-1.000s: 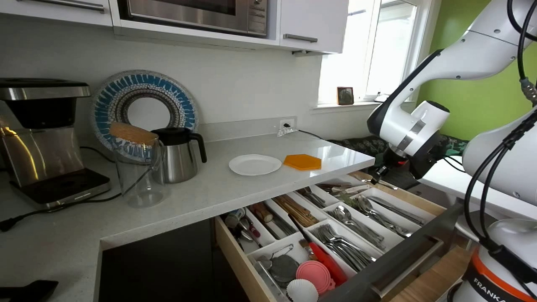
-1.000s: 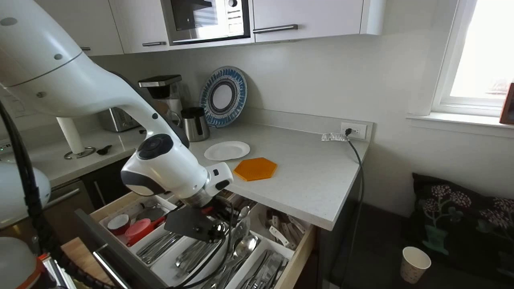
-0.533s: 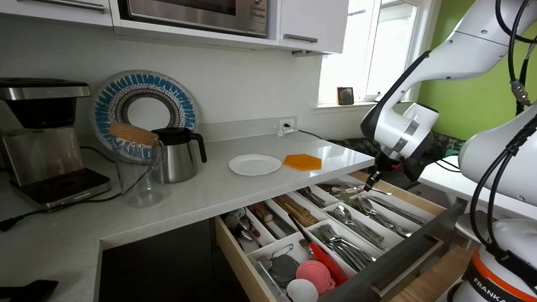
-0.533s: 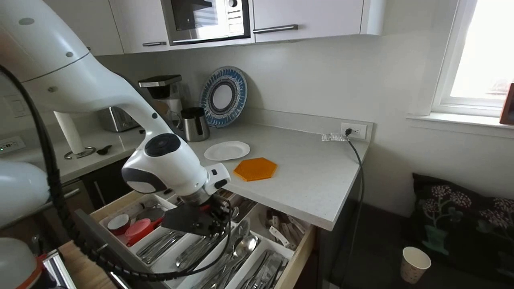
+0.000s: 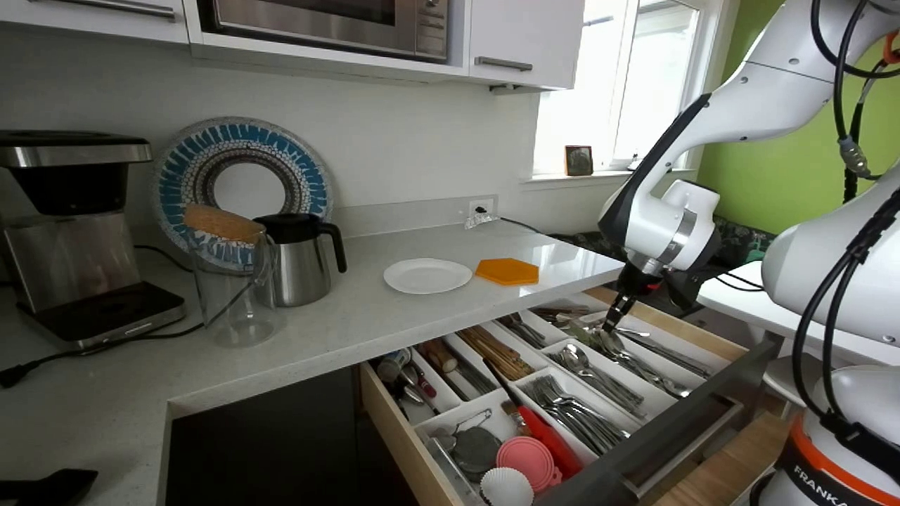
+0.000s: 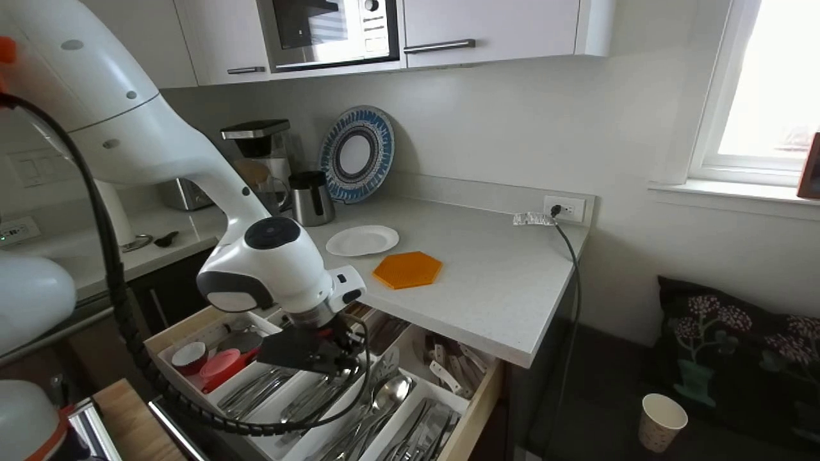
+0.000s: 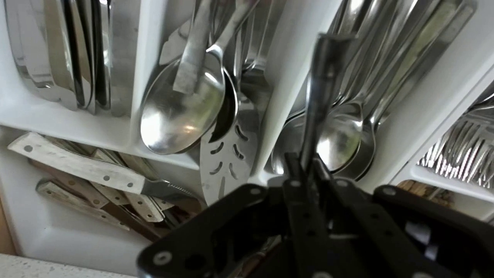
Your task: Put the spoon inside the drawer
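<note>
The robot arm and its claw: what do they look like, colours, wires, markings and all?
The arm is white, with smooth rounded segments, dark trim and a silvery band near the claw. Black cables run outside it; its base has an orange ring and pale lettering starting FRANK. The claw is mostly black, with slim fingers and round screw heads.

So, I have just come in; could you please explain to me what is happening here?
A Franka robot arm is working over an open kitchen drawer. Its hand holds what seems to be the spoon; only a slim, blurred metal length shows, so its full shape cannot be made out. In the wrist view it crosses in front of several spoons lying in the drawer. The held piece is not released yet.
</note>
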`<action>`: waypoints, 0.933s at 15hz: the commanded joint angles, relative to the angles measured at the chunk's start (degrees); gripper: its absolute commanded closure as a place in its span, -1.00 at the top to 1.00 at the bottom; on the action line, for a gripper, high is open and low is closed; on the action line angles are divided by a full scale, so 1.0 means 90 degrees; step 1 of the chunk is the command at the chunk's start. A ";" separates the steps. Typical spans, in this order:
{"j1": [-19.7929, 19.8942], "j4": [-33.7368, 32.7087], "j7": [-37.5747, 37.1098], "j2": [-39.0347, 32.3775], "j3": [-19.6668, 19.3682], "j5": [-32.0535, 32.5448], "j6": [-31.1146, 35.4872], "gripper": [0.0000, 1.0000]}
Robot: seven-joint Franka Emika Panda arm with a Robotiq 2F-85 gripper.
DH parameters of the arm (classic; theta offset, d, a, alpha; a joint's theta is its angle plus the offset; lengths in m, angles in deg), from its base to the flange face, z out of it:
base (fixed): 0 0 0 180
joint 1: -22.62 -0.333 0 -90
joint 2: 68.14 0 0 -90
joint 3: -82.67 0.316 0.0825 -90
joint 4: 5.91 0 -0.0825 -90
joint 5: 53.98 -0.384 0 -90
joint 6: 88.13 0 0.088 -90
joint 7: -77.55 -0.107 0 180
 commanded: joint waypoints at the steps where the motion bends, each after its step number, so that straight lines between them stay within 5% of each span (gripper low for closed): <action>1: -0.0718 -0.0224 -0.0155 -0.0794 -0.0838 0.0517 0.0529 -0.96; 5: -0.1406 -0.0762 0.0048 -0.1911 -0.1393 0.0547 0.1565 -0.96; 11: -0.2042 -0.1716 0.0247 -0.3305 -0.1543 0.0727 0.2225 -0.96; 12: -0.2263 -0.1741 -0.0736 -0.3305 -0.1905 0.1820 0.2193 -0.96; 14: -0.2546 -0.2020 -0.1288 -0.3495 -0.2254 0.2734 0.2181 -0.96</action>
